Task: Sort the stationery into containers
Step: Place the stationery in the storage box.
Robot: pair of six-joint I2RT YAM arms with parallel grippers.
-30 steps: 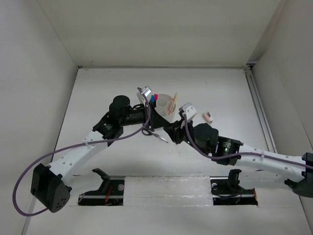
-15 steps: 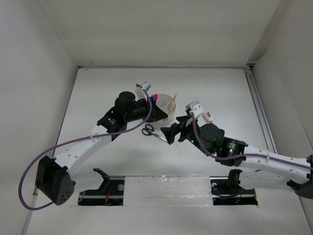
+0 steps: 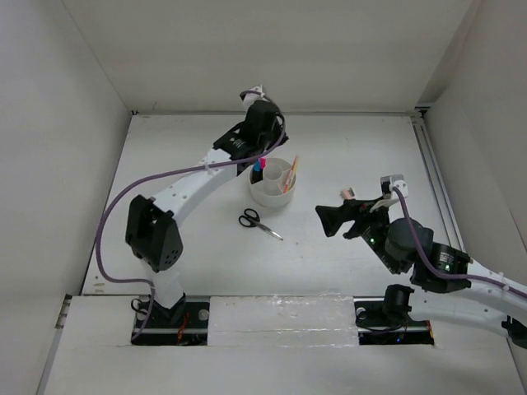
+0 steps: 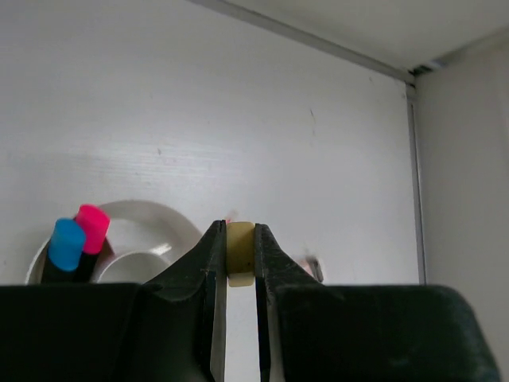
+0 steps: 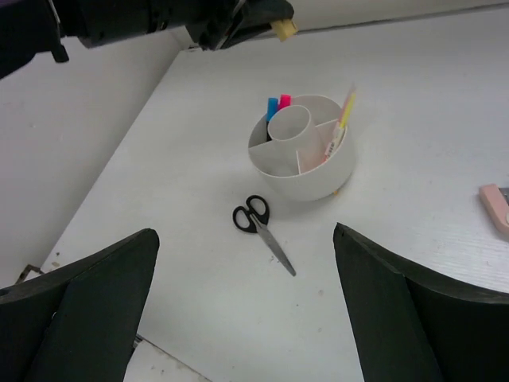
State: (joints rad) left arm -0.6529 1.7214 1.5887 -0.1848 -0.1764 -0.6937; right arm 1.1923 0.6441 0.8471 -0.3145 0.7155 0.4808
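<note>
The white tub [image 3: 268, 194] [image 5: 306, 181] stands mid-table with its inner dividers showing. A blue highlighter [image 5: 272, 107] and a pink one [image 5: 285, 100] stand in one compartment, and a pale yellow pencil [image 5: 346, 111] leans in another. My left gripper [image 3: 276, 123] [image 4: 240, 239] hangs high above the tub's far side, shut on a small tan eraser [image 4: 240, 253] [image 5: 282, 29]. Black-handled scissors [image 3: 259, 222] [image 5: 262, 232] lie flat on the table in front of the tub. My right gripper [image 3: 332, 219] [image 5: 244, 231] is open and empty, to the right of the scissors. A pinkish eraser [image 3: 348, 194] [image 5: 495, 205] lies right of the tub.
White walls close the table in at the left, back and right, with a rail [image 3: 435, 177] along the right edge. The left arm [image 3: 193, 177] reaches across the table's left half to the back.
The left arm has swung to the back, away from the tub's near side, eraser still gripped. The right gripper has opened wide and drawn back to the right, away from the scissors.
</note>
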